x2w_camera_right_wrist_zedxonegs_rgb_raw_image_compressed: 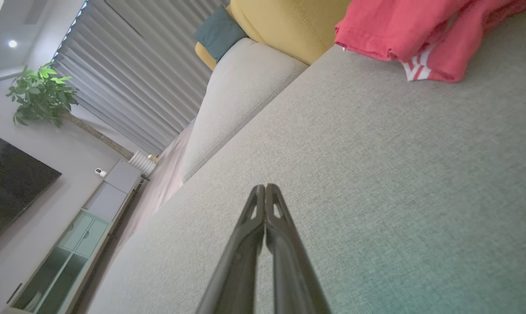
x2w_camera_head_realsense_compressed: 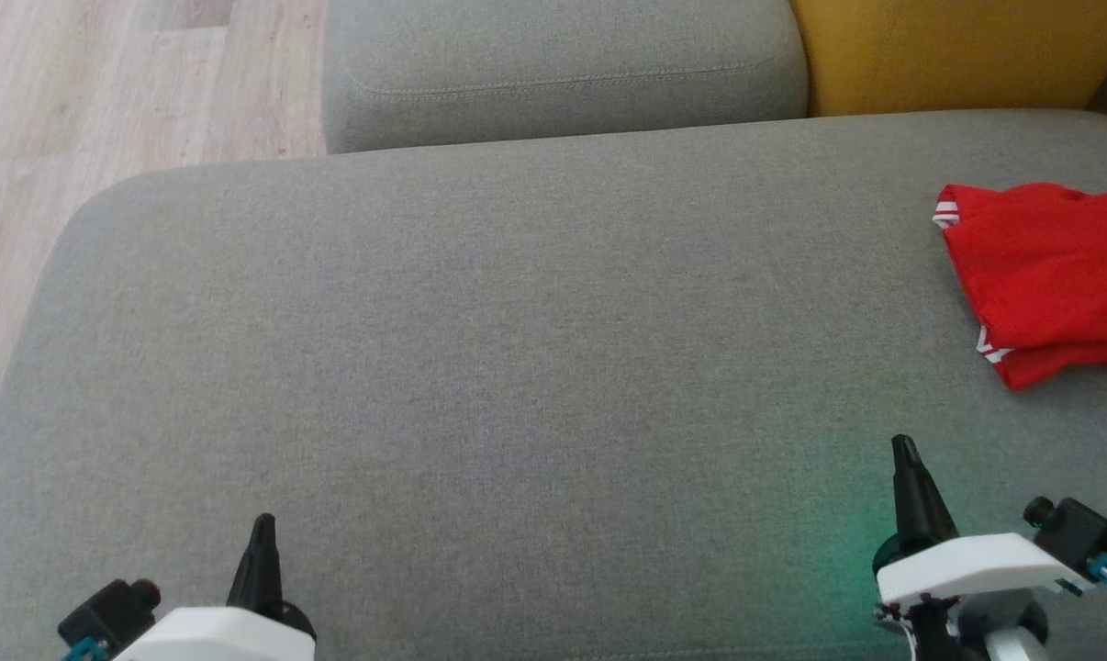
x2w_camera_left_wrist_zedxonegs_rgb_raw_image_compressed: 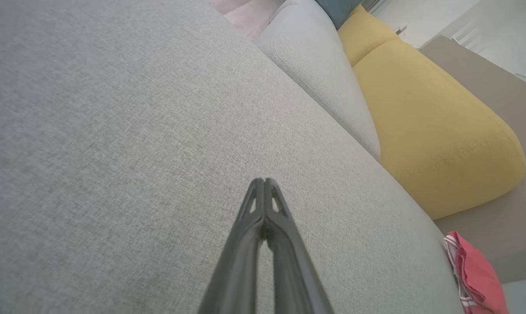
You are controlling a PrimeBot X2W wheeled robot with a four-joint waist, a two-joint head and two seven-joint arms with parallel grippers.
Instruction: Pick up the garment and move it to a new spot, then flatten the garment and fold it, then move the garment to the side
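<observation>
Shows the red jersey [x2w_camera_head_realsense_compressed: 1054, 275] lying in loose layers at the right edge of the frame on the grey sofa seat [x2w_camera_head_realsense_compressed: 517, 349], well apart from left pincer [x2w_camera_head_realsense_compressed: 262, 551] and right pincer [x2w_camera_head_realsense_compressed: 910, 477], both pressed together, holding nothing. Risks shoving the cloth if reached without spreading; risks catching one layer only, or upholstery, leaving the rest dragging.

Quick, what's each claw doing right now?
Left claw: closed, holding nothing.
Right claw: closed, holding nothing.

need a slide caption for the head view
Left tool and right tool shut over grey sofa seat; red garment lying at far right.
</observation>
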